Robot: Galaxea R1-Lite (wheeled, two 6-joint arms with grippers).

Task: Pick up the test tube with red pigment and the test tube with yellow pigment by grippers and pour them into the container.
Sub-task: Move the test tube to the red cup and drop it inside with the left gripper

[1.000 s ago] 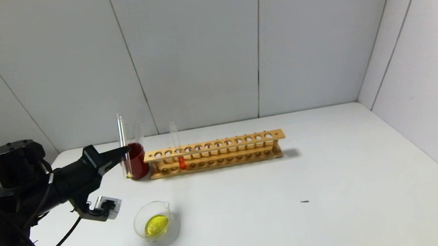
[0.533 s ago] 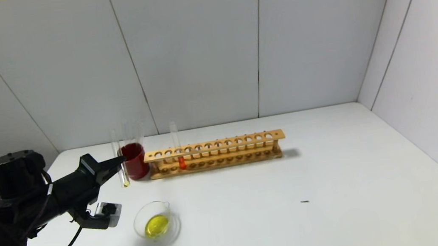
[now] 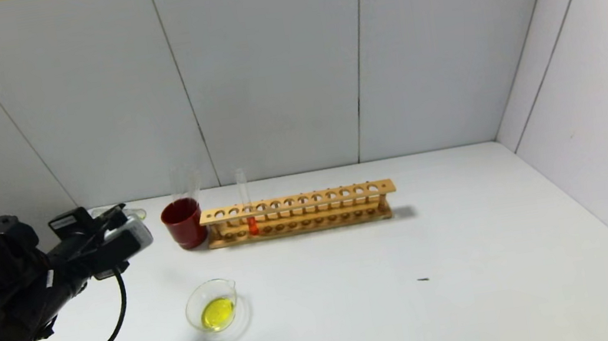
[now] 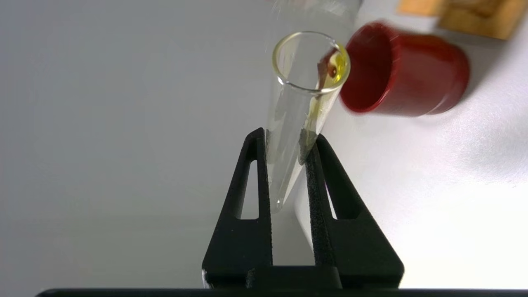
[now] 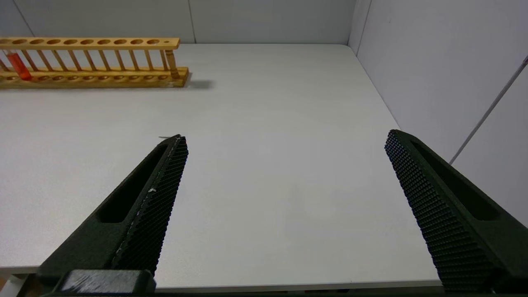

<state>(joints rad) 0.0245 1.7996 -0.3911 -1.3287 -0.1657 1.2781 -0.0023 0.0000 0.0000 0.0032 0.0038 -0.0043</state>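
Observation:
My left gripper [image 4: 287, 136] is shut on the test tube with yellow pigment [image 4: 298, 103], which holds only yellow traces near its open mouth. In the head view that gripper [image 3: 111, 214] is at the table's back left, left of a dark red cup [image 3: 183, 223], with the tube [image 3: 134, 212] lying almost level. The container [image 3: 213, 309], a clear spouted dish with yellow liquid in it, sits in front of the cup. The test tube with red pigment [image 3: 247, 205] stands in the wooden rack [image 3: 298, 213]. My right gripper [image 5: 285, 138] is open and empty over the table's front right.
Colourless clear tubes [image 3: 185, 181] stand in the dark red cup [image 4: 404, 74]. The wooden rack [image 5: 90, 62] runs along the back, with the red tube [image 5: 16, 66] near its left end. Grey walls close the back and right. A small dark speck [image 3: 423, 280] lies mid-table.
My left gripper has swung left, away from the red cup, and rolled over. The tube in it went from upright to lying almost level. The dish and rack have not moved.

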